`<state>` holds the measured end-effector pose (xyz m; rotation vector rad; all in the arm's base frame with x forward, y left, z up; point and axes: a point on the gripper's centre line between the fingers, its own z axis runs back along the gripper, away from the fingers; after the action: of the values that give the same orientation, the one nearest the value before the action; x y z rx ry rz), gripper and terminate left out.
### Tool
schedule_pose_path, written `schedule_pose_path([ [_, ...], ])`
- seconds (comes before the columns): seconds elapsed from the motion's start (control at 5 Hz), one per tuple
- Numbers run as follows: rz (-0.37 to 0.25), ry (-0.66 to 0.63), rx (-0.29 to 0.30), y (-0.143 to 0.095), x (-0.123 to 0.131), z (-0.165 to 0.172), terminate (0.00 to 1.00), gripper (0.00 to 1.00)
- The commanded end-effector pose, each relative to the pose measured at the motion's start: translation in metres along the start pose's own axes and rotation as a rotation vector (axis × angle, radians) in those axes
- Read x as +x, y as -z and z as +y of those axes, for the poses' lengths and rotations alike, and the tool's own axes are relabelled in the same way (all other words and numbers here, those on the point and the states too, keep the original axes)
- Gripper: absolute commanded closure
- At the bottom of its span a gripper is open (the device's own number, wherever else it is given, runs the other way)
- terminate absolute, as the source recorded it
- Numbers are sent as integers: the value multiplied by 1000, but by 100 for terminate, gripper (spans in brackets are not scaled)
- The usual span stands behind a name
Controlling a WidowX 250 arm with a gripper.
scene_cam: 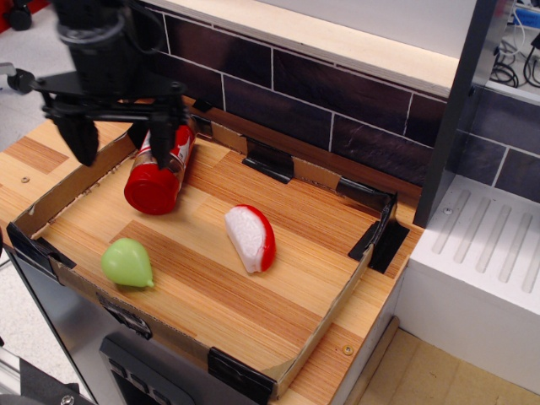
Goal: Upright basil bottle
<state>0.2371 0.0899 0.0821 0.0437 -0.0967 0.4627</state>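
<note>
The basil bottle lies on its side at the back-left of the tray on the desk, red cap toward the camera. The pincer hangs spread wide, gripping nothing; 1 finger overlaps the bottle, the other stands left of it. Best to centre the fingers across the body, then close and tip it onto its base. Counted: 1 bottle, 1 green pear toy, 1 red-and-white wedge toy.

The basil bottle is laid on its side in the tray, directly below the gripper. The pear toy is set nearer the camera, the apple slice toy to the right.
</note>
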Motion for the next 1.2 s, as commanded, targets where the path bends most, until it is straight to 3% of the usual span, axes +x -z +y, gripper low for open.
schedule_pose_path([
  [0.0,-2,-52,57,28,15,-3,0,0],
  [1.0,-50,-62,89,59,19,-1,0,0],
])
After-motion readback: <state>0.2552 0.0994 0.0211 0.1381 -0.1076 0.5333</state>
